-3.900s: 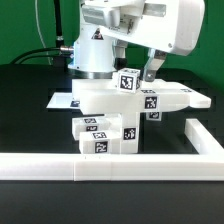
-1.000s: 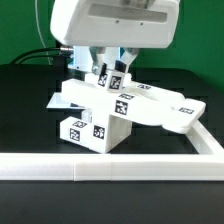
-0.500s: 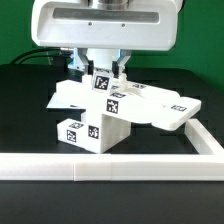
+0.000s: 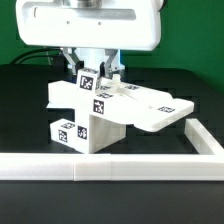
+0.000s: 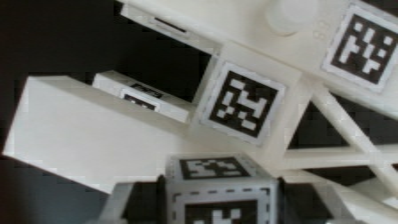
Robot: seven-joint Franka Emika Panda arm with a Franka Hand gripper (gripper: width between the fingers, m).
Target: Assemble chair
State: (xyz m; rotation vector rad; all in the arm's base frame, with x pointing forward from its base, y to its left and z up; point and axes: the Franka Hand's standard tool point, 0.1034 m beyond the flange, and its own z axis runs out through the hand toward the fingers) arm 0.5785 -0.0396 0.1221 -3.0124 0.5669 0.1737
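The chair parts are white plastic with black-and-white tags. In the exterior view a flat panel [image 4: 140, 108] lies tilted across a tagged block [image 4: 78, 131] near the middle of the black table. My gripper [image 4: 92, 76] stands over the panel's end at the exterior view's left, shut on a small white cube [image 4: 88, 83] that sits on the panel. In the wrist view the tagged cube [image 5: 219, 192] sits between my dark fingers [image 5: 143, 195]. Beyond it are the panel's braces [image 5: 338, 150] and a tagged face [image 5: 244, 97].
A long white border rail [image 4: 100, 166] runs along the front of the table and turns back at the exterior view's right [image 4: 205, 139]. Cables [image 4: 45, 52] hang at the back left before a green wall. The arm's white body [image 4: 95, 22] fills the top.
The gripper has shifted toward the exterior view's left with the cube in it. The panel and block have swung and slid the same way. The grip has closed on the cube.
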